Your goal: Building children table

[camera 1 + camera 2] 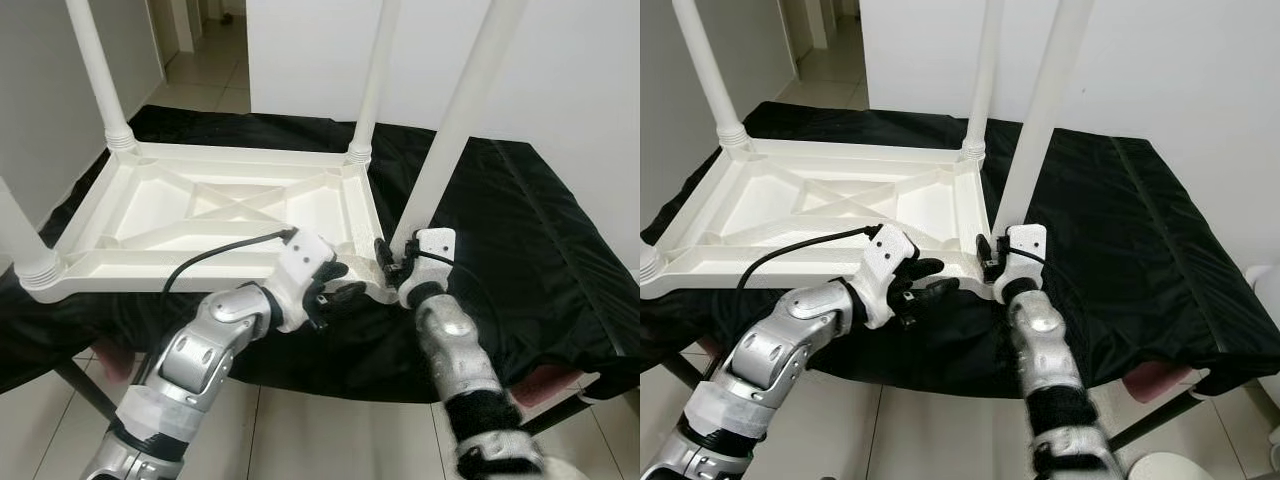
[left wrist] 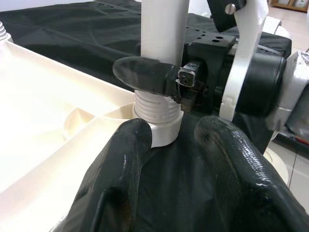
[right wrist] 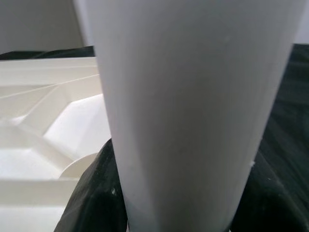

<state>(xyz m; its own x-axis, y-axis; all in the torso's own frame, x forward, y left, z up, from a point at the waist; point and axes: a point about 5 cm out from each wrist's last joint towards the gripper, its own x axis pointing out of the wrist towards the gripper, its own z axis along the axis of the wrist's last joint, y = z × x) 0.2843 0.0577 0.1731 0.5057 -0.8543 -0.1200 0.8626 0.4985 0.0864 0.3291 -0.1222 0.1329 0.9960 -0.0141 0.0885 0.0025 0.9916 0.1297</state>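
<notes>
A white plastic children's table lies upside down on a black-covered surface. Legs stand at its far left, far right and near left corners. A fourth leg stands upright at the near right corner, its threaded end sitting in the socket. My right gripper is shut on this leg just above the thread, with one finger wrapped round it. My left gripper is open at the table's near edge, close beside that corner.
The black surface runs on to the right of the table and ends at a front edge near my arms. White walls stand behind and to the left, with tiled floor below. A round white object sits on the floor at lower right.
</notes>
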